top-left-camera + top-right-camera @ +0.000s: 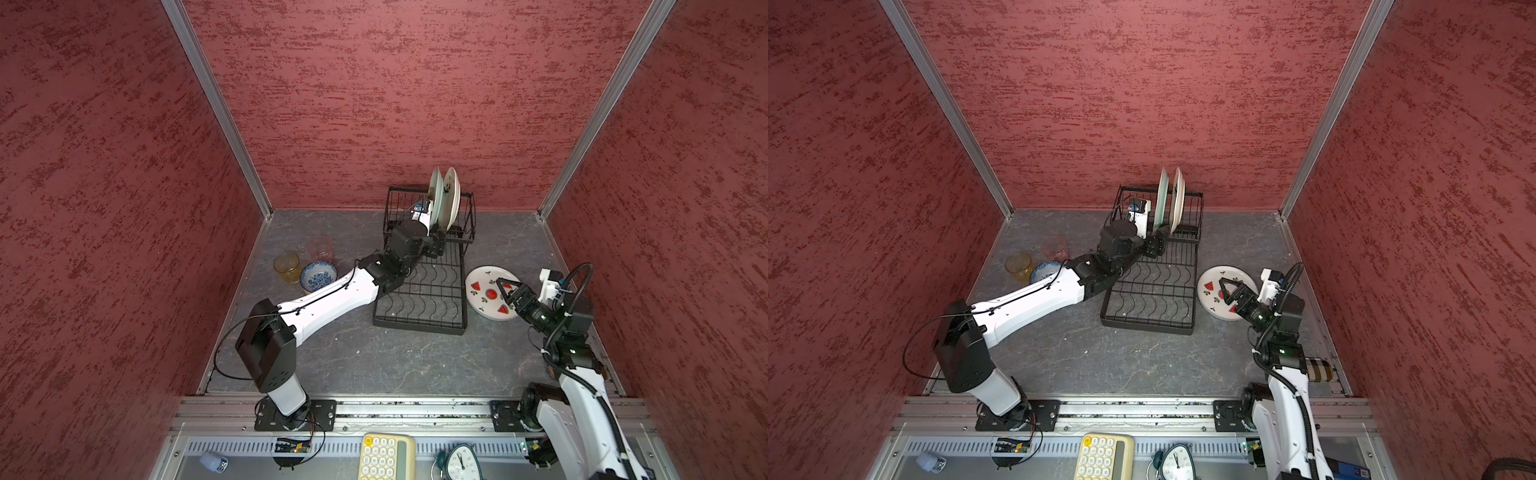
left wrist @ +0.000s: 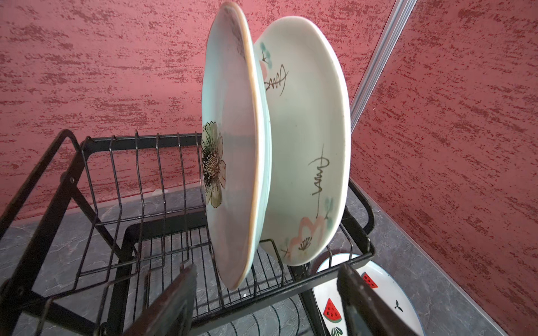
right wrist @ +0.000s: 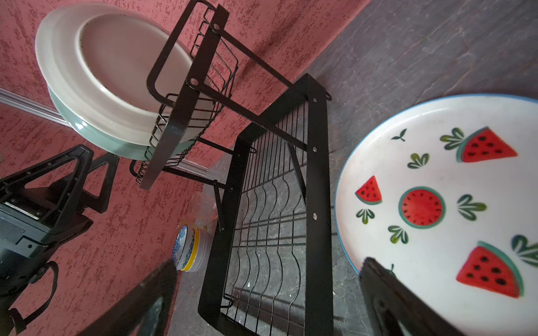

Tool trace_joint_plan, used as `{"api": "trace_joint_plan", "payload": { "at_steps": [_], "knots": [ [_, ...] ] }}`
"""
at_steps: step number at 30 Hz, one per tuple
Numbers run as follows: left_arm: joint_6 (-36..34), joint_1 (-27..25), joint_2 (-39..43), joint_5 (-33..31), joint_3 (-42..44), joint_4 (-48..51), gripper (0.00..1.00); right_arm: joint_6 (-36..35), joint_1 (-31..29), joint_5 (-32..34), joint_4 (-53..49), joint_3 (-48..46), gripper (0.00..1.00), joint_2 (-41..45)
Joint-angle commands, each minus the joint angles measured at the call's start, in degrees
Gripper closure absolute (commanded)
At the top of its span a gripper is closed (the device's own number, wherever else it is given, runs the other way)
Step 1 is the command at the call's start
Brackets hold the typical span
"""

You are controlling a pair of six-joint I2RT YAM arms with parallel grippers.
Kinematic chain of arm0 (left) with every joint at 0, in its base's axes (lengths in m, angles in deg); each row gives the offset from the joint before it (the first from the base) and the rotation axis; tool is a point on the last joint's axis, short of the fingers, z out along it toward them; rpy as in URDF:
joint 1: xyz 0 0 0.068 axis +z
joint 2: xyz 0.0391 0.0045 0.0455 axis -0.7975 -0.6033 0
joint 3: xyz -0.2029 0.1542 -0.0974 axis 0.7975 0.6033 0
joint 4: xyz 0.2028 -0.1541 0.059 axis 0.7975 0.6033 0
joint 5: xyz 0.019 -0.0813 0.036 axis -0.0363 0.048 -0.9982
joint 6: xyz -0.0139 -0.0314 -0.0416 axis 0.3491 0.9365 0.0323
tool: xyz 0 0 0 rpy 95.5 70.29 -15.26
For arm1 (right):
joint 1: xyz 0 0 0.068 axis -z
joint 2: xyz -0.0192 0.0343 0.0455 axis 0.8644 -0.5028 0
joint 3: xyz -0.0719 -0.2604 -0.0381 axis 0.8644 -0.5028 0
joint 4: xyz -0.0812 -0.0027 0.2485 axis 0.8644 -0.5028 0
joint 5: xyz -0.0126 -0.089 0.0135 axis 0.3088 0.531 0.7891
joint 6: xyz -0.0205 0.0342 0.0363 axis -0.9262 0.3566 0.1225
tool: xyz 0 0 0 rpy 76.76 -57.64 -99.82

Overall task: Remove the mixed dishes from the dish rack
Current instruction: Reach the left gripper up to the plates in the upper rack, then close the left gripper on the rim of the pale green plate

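Reaching across the rack, your left gripper sits at the foot of the tall basket, over the inner end of the flat tray. The left wrist view shows its jaws standing well apart and holding nothing. The green plate stands on edge in the basket's slots. Its bottom edge hangs just above the gap between the two fingers, nearer this finger than its mate, and neither finger touches it. The cream plate stands on edge just beside the green one in the same basket, on the side toward the other finger.

Your right gripper is well clear of the rack, off the tray's right side, and it too is spread wide and grips nothing. The watermelon plate lies flat on the table just right of the tray, and this gripper hangs over the plate's right half. Neither fingertip touches the plate.

On the rack's left side, apart from it, the bowls sit nested in one stack with the blue-white one on top. The amber tumbler stands just beyond the stack, farther from the rack. The pink tumbler stands near both, toward the back wall. Both tumblers are upright. The flat tray holds no dishes.
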Motion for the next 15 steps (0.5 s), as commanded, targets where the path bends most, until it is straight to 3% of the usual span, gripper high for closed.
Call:
{"api": "trace_joint_plan", "payload": {
  "at_steps": [1, 15],
  "knots": [
    [-0.89, 0.8, -1.28, -0.72, -1.16, -1.03, 0.27, -1.31, 0.3, 1.19, 0.26, 0.2, 0.01, -0.04],
    [-1.91, 2.18, -3.75, -0.77, -3.14, -2.41, 0.38, -1.04, 0.33, 1.55, 0.52, -0.37, 0.01, -0.3]
  ]
}}
